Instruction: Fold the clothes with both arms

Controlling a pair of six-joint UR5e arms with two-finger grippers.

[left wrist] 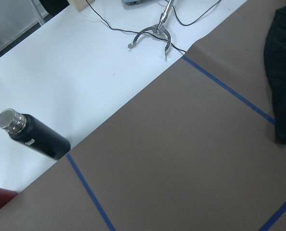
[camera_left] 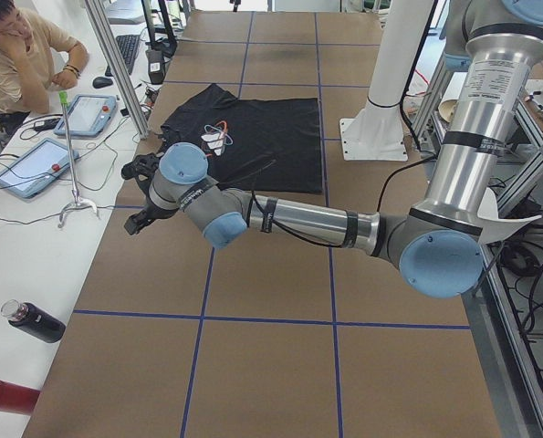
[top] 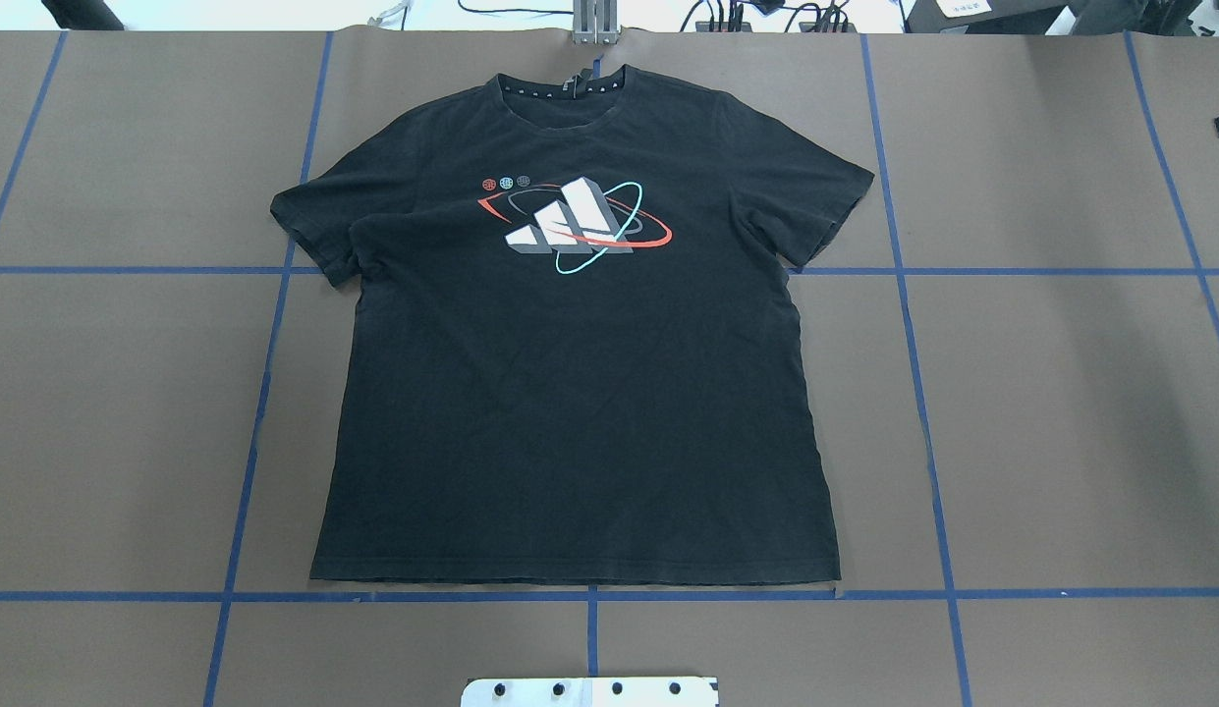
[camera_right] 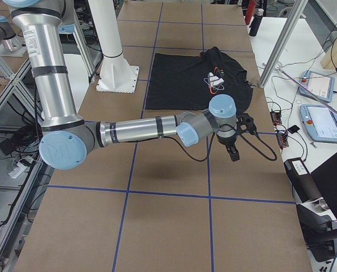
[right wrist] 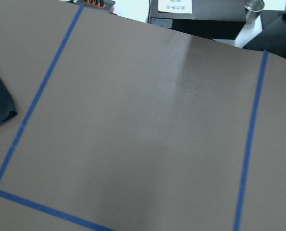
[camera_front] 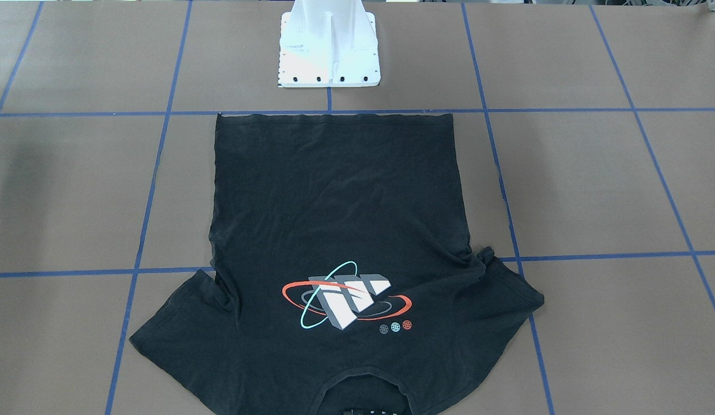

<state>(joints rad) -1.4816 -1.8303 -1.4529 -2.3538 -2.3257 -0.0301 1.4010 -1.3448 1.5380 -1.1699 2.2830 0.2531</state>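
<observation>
The soft, limp T-shirt (top: 570,412) is lying flat on the desk (top: 1061,442); pinching its sleeve edges seems best. The left fingers (camera_left: 136,222) and right fingers (camera_right: 233,153) are wide open.

Brown table cover (top: 1061,412) was gridded with blue tape (top: 1061,594). White bench (camera_left: 25,255) alongside held tablets (camera_left: 34,167), a dark bottle (camera_left: 36,322). Operator (camera_left: 20,55) sat there.

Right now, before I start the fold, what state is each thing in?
T-shirt: flat, unfolded, print side up.
left end effector: clear of the shirt; open.
right end effector: clear of the shirt; open.
black bottle: standing upright, capped.
</observation>
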